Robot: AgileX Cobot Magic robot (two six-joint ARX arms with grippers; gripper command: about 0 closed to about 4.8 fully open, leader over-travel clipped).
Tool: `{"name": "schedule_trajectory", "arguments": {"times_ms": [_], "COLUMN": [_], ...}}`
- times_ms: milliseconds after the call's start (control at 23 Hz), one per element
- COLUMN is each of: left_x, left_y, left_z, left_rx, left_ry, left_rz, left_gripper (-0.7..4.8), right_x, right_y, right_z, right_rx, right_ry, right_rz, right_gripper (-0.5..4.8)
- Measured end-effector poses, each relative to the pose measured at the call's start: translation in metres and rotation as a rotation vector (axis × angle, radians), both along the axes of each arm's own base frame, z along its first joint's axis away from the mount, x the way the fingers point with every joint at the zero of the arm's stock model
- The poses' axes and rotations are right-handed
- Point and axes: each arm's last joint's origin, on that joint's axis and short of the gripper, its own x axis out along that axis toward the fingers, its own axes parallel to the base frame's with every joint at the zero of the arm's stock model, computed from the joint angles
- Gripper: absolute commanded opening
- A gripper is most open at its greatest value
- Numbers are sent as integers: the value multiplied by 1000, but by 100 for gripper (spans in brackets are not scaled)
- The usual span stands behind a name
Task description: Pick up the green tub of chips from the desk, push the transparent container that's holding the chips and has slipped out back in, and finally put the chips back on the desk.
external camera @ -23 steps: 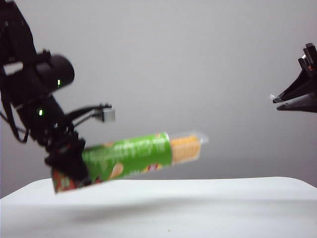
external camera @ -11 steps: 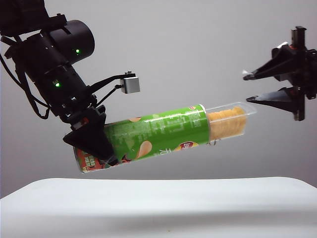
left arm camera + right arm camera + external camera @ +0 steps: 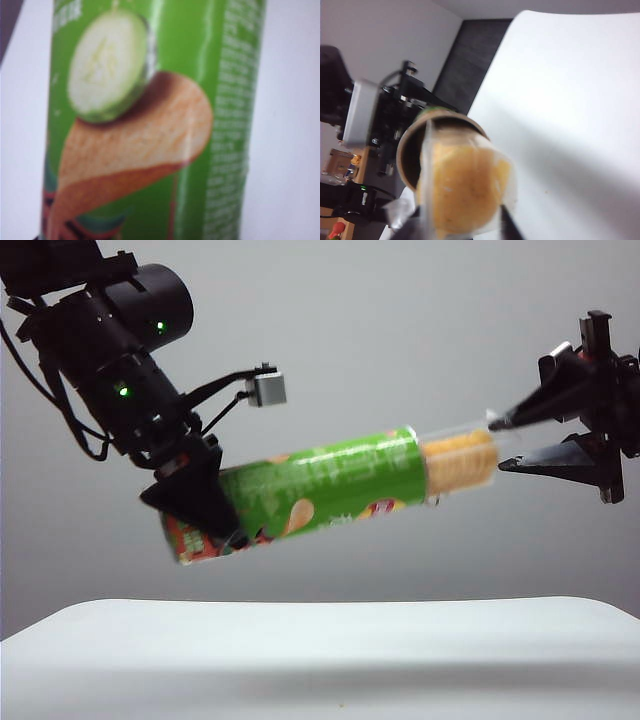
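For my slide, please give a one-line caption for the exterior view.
Left tool holds green chip tub above the desk while open right tool brackets the protruding transparent container.

The green tub of chips [image 3: 325, 488] hangs tilted above the worktop [image 3: 320, 655]; the transparent container [image 3: 462, 460] of chips [image 3: 458, 464] protrudes from its raised end.
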Motion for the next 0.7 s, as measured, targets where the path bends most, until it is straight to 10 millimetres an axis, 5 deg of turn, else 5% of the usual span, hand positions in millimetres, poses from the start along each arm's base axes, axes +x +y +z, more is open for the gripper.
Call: {"name": "schedule_trajectory", "arguments": {"times_ms": [304, 696], "left_x": [0, 1], "left_y": [0, -1], "left_z": [1, 2], "left_rx": [-5, -55], "left_ry": [12, 23], "left_rz": [3, 7], "left_gripper": [282, 328], "right_x": [1, 2], "right_y": [2, 19], "right_z": [1, 2], "right_rx": [0, -4], "right_ry": [-26, -55], "right_rz": [12, 62], "right_gripper": [-5, -7]}}
